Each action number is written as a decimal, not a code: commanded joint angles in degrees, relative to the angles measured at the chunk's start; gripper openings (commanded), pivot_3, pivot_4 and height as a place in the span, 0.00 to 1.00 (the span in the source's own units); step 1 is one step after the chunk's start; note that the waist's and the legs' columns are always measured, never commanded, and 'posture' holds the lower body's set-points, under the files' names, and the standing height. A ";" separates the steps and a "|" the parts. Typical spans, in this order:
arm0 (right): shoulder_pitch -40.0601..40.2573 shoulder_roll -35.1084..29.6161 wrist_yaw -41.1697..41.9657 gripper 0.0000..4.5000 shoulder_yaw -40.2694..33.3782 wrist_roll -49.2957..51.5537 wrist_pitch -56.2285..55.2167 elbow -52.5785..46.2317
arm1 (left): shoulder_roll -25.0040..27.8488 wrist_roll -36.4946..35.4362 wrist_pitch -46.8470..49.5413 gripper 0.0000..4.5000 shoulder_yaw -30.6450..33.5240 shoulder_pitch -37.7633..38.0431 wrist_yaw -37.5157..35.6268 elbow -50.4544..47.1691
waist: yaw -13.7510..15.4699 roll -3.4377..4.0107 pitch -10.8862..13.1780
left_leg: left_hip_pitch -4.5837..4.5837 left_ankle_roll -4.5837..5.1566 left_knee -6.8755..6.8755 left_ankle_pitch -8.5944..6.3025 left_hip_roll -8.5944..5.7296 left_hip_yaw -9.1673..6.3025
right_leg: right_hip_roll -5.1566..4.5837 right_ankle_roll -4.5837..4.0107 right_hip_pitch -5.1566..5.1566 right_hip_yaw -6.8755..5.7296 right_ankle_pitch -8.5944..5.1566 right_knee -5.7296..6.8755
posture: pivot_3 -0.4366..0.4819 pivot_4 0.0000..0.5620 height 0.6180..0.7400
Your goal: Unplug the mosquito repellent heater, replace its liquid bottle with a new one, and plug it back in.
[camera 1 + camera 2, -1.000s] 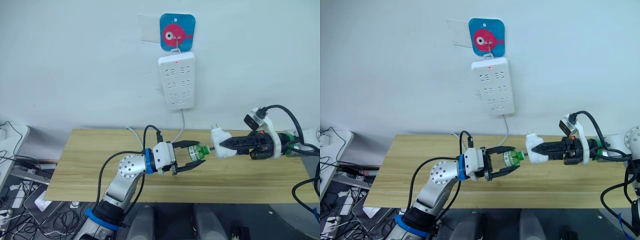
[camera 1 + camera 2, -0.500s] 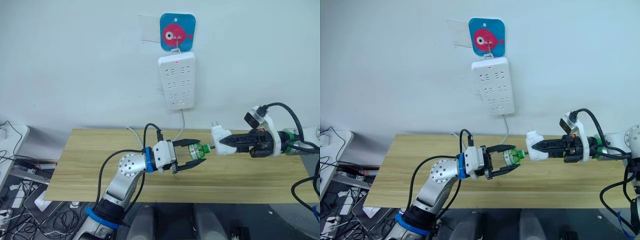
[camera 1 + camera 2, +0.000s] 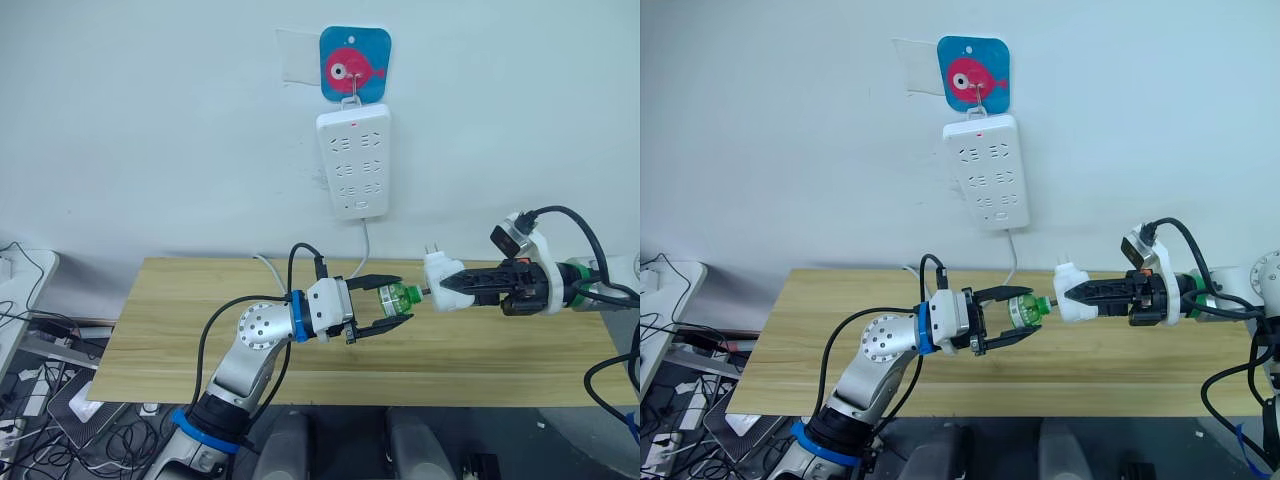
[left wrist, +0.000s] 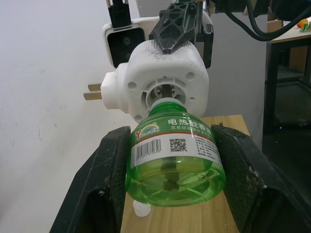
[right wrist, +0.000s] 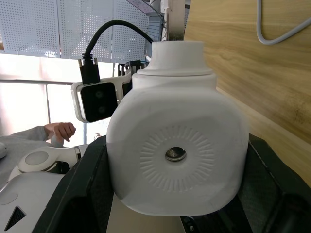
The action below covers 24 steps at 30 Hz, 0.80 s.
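Note:
The mosquito repellent heater (image 3: 440, 281), a small white rounded unit with two prongs pointing up, hangs above the table with my right gripper (image 3: 452, 286) shut on it. Its round vent disc (image 5: 176, 155) faces the right wrist camera. My left gripper (image 3: 401, 300) is shut on a clear bottle of green liquid (image 3: 396, 297). The bottle (image 4: 175, 158) sits between the black fingers (image 4: 111, 174), and its wick reaches into the round socket on the heater's underside (image 4: 164, 90).
A white power strip (image 3: 354, 160) hangs on the wall under a blue fish hook (image 3: 354, 63), its cable (image 3: 362, 250) dropping onto the wooden table (image 3: 180, 330). A small white piece (image 4: 141, 209) lies on the table. A person's hand (image 5: 61, 130) is off to the side.
My left gripper has barely moved the bottle. The right gripper with the heater has barely moved.

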 commanded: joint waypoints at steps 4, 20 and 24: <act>-1.27 -0.12 0.16 0.66 -0.64 3.01 0.44 -2.13 | -1.27 -0.06 -0.86 0.50 -1.41 -1.08 -0.18 -1.03 | -0.01 -0.01 0.00 | 0.00 0.00 0.00 0.00 0.00 0.00 | 0.00 0.00 0.00 0.00 0.00 0.00 | 0.42 0.41 1.00; -3.05 -0.14 1.31 0.66 -0.28 1.35 0.44 -1.06 | -0.93 0.00 -0.76 0.50 -1.93 -0.86 -1.37 -1.01 | -0.04 -0.05 0.04 | 0.00 0.00 0.00 0.00 0.00 0.00 | 0.00 0.00 0.00 0.00 0.00 -0.01 | 0.42 0.41 1.00; -3.00 0.00 1.50 0.66 0.01 1.67 0.44 -1.62 | -0.80 -0.01 -0.92 0.50 -1.89 -0.87 -1.57 -1.02 | -0.03 -0.07 0.05 | -0.01 0.00 0.00 0.00 0.00 0.00 | 0.00 0.00 0.00 0.00 0.00 -0.03 | 0.42 0.41 1.00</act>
